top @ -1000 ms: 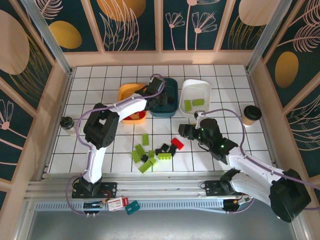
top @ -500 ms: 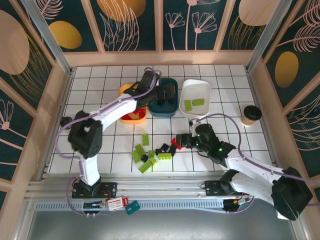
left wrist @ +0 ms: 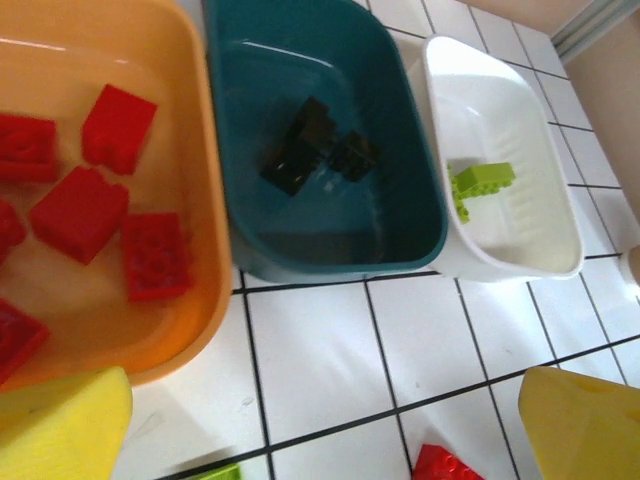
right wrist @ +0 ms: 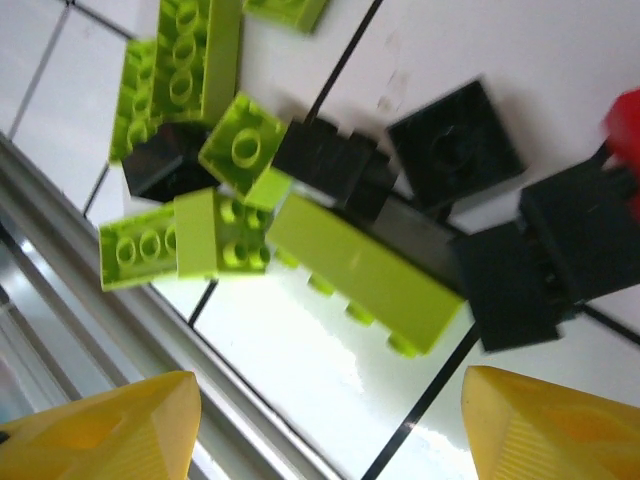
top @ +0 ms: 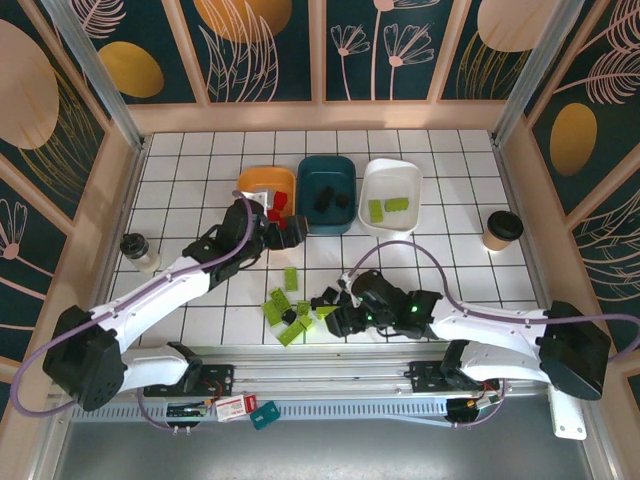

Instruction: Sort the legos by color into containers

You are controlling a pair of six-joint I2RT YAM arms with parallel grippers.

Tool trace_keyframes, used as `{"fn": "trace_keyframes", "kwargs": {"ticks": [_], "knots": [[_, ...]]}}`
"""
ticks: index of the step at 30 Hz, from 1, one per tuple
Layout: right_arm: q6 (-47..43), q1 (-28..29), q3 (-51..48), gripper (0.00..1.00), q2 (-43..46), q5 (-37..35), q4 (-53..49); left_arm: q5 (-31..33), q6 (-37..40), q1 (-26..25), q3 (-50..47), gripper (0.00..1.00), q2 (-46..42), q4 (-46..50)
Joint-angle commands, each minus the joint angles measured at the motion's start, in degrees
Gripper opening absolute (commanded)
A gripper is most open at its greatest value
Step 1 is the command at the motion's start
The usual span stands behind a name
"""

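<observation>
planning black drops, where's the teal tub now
Top view: the dark teal tub sits far middle, between the orange tub at left and the white tub at right.

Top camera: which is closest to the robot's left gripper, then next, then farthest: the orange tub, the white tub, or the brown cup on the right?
Starting from the left gripper:
1. orange tub, right next to it, at the back left.
2. white tub, further off to the right.
3. brown cup, far right, near the wall.
</observation>
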State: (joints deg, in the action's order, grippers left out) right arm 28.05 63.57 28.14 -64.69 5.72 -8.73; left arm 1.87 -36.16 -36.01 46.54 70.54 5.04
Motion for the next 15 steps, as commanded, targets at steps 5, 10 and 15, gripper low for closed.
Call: {"fn": "trace_keyframes", "kwargs": {"ticks": [5,10,15], "knots": [[-0.12,1.16,3.77,0.7,-7.44,-2.67,-2.78,3.49,-0.99,-0.03,-2.6,0.99,-2.34,1.1],[-5.22,-1.21,7.53,0.75,-12.77,-5.63,-1.49,4.24,-0.43,-0.03,-2.77,0.99,-2.93,1.37],[-9.57,-1.35,11.93,0.75,-19.86,-5.23,-0.51,5.32,0.0,-0.07,-2.86,0.99,-3.4,2.32]]}}
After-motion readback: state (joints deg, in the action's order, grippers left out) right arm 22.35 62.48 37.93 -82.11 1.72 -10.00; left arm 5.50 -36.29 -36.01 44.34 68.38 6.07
